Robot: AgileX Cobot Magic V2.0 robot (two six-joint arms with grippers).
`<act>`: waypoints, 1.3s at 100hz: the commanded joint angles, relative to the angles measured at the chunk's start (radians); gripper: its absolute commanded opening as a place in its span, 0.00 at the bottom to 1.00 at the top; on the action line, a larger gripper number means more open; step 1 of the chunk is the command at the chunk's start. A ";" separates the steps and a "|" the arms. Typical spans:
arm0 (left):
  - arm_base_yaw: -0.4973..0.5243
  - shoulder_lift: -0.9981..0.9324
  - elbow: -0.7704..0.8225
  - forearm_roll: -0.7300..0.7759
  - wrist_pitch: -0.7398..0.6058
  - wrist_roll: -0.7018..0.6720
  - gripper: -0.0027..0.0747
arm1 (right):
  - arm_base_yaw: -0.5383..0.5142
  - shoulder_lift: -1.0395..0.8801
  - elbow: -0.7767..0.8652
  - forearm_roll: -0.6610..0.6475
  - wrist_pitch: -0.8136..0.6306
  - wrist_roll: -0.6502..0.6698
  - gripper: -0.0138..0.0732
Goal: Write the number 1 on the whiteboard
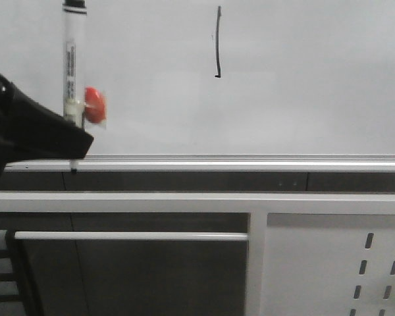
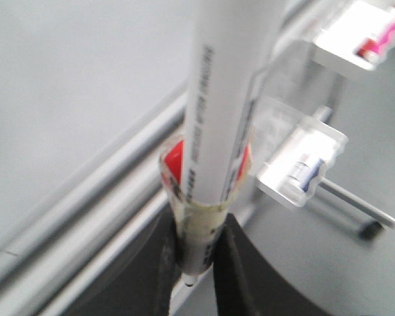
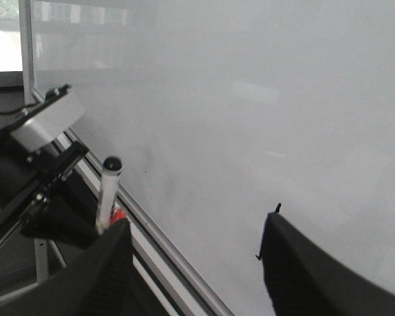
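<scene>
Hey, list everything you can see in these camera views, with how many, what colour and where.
whiteboard: one, white-grey, fills the background ahead, silver rail along its lower edge.
number 1: one, black stroke, upper middle of the whiteboard.
marker: one, white barrel with black cap, upright at the left, in front of the whiteboard.
red piece: one, red, fixed to the marker's lower end with pale tape.
perforated panel: one, grey, lower right below the rail.
blocks: two, white, one with a red mark and one with a blue mark, seen beside the marker in the left wrist view.
left pincer: one, black, shut on the marker.
right pincer: one, black, open, facing the whiteboard, holding nothing.
</scene>
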 commanded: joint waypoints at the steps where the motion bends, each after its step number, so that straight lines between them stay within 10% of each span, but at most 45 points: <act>1: 0.003 -0.016 -0.065 -0.059 0.000 -0.035 0.01 | 0.001 -0.010 -0.020 0.025 0.017 -0.003 0.61; 130: 0.003 0.013 -0.177 -0.059 -0.323 -0.397 0.01 | 0.001 -0.010 0.011 0.025 0.018 0.007 0.61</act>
